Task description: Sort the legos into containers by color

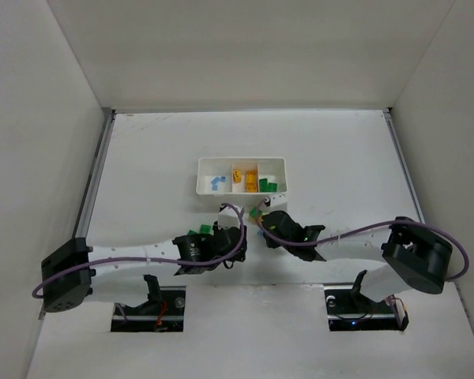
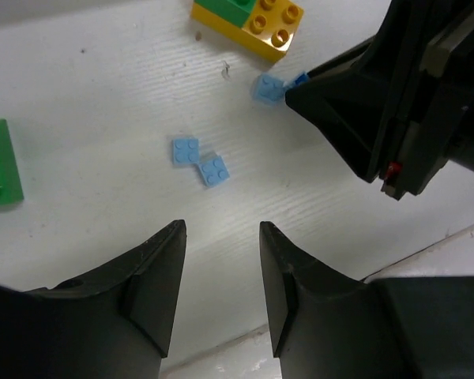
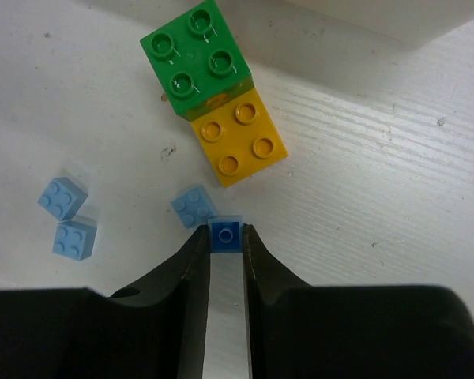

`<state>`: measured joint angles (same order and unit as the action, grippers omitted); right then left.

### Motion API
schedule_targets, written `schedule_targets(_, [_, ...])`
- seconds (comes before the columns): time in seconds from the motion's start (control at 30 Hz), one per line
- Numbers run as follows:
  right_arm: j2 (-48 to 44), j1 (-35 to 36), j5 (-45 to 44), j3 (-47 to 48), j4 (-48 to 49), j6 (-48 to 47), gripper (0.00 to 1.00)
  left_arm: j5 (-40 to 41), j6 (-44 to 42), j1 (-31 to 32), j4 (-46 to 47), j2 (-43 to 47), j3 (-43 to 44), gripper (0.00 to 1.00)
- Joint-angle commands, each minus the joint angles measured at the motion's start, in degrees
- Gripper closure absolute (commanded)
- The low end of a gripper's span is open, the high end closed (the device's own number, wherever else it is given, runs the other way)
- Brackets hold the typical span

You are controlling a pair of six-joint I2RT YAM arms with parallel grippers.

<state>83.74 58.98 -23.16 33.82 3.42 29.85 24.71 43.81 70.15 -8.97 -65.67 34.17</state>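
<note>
- The one-stud blue brick is sitting down among the loose legos in front of the tray. I cannot tell whether it is touching the surface.
- Your right claw is pinching it across two opposite side walls, at the very tips.
- It is looking light, rigid and slick-sided, so I judge it is likely to twist or squirt out. The flat walls are the right place to hold.
- Three pale blue bricks are lying loose: one just beside it at ten o'clock, and two together further off at nine o'clock.
- One green brick and one yellow-orange brick are butting together at twelve o'clock.
- One green plate is lying at nine o'clock in the left wrist view.
- Your left claw is hanging spread and holding nothing, with the blue pair at twelve o'clock.
- The tray is holding blue on the left, yellow-orange in the middle and green on the right, too small to count surely.
</note>
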Motion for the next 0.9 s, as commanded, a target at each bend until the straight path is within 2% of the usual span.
schedule_targets(0.0, [-5.2,0.7,-2.1,0.4,0.1,1.0,0.80,2.8,3.8,1.4,0.7,-1.9,-0.2,0.60])
schedule_targets(0.33, [-21.6,-1.5,-2.4,-3.8,0.0,2.0,0.79,6.8,6.0,2.9,4.2,-11.5,1.3,0.61])
schedule_targets(0.63, [-26.6,-4.1,-2.2,-3.7,0.2,0.6,0.78,6.4,5.0,1.9,8.4,-15.7,2.3,0.62])
schedule_targets(0.87, [-27.0,-4.4,-1.8,-3.9,1.0,0.4,0.77,6.8,4.5,1.4,9.8,-21.0,4.0,0.68])
